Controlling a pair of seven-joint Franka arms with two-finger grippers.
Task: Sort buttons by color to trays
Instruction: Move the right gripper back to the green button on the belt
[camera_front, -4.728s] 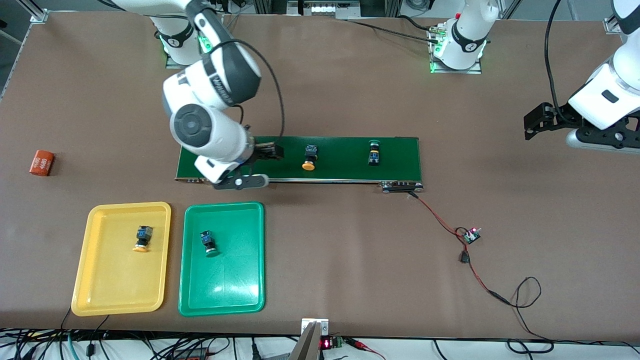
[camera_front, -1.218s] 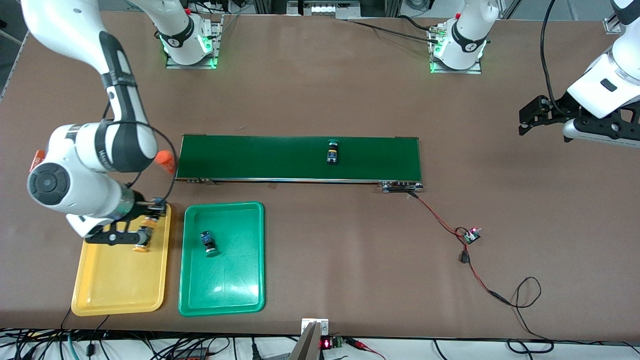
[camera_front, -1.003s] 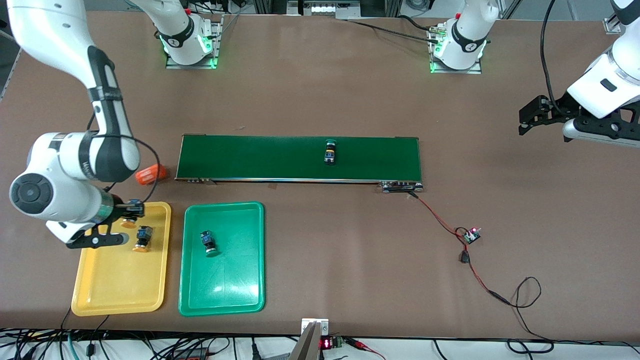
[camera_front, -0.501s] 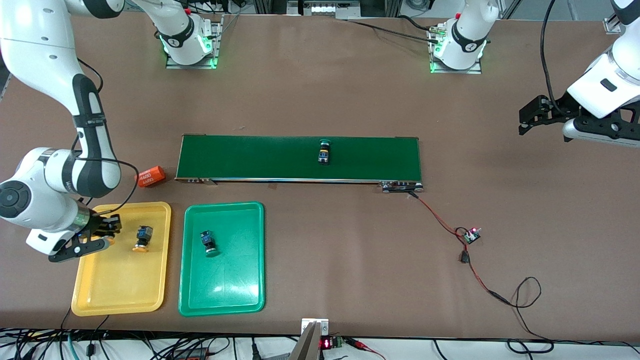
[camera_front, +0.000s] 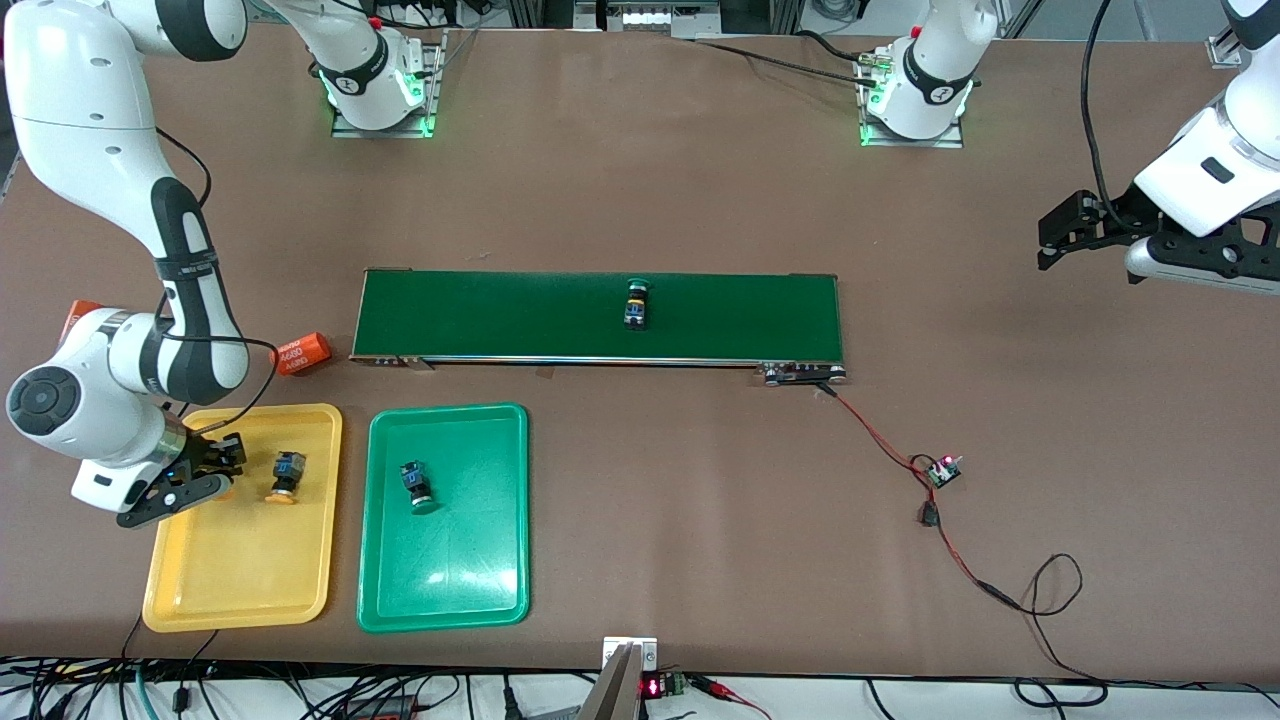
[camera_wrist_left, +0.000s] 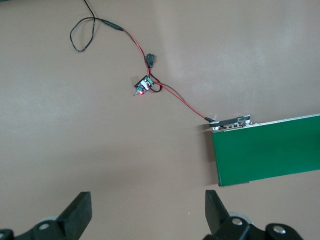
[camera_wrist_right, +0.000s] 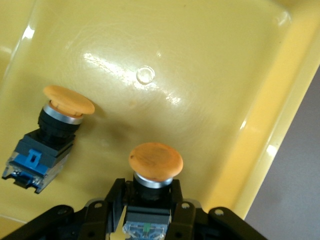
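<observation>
We see a yellow tray (camera_front: 240, 580) and a green tray (camera_front: 450, 580) side by side. In the yellow tray one orange-capped button (camera_front: 286, 477) lies on its side, cap toward 6 o'clock in the front view; a second orange-capped button (camera_wrist_right: 152, 172) sits clamped in the right end effector (camera_front: 205, 470) over that tray. One green-capped button (camera_front: 416, 486) lies in the green tray, another green-capped one (camera_front: 636, 303) on the belt.

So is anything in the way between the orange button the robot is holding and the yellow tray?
Nothing visible. The right gripper holds the orange button over the yellow tray; the other orange button lies beside it, apart.
</observation>
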